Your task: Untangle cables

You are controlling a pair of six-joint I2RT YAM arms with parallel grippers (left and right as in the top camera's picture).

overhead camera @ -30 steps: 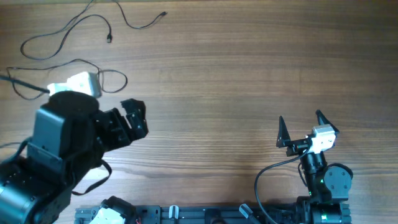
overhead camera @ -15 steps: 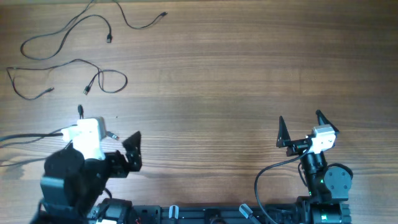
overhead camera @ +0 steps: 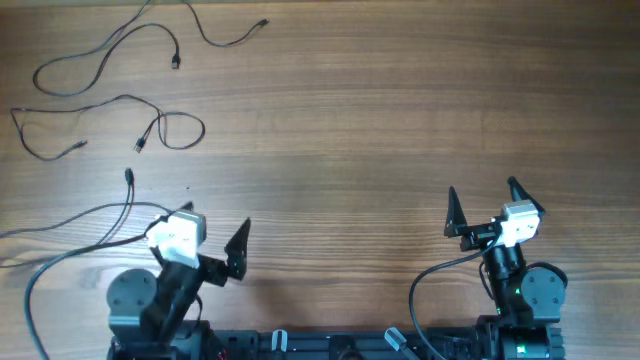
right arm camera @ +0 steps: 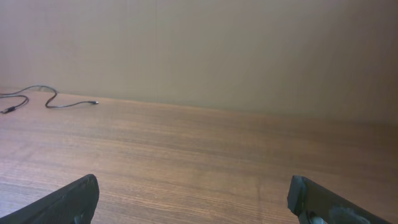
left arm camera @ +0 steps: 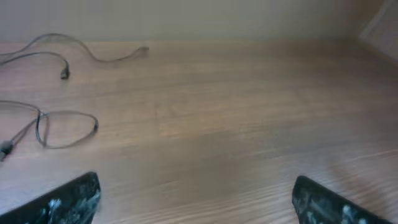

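Several thin black cables lie at the table's far left. One winds from a loop to a plug. One short cable lies near the back edge. One cable forms a loop with two plug ends. One more cable ends in a plug and runs off the left edge. My left gripper is open and empty near the front edge, apart from all cables. Its wrist view shows the open jaws with the looped cable ahead on the left. My right gripper is open and empty at the front right; its jaws also show in its wrist view.
A thicker black wire runs from the left gripper's camera down to the front edge. Another wire curls beside the right arm's base. A far cable shows in the right wrist view. A plain wall stands behind the table.
My left arm has pulled back from over the cables at the far left to the front edge. The looped cable and a plug end now show uncovered. The right arm has not moved.
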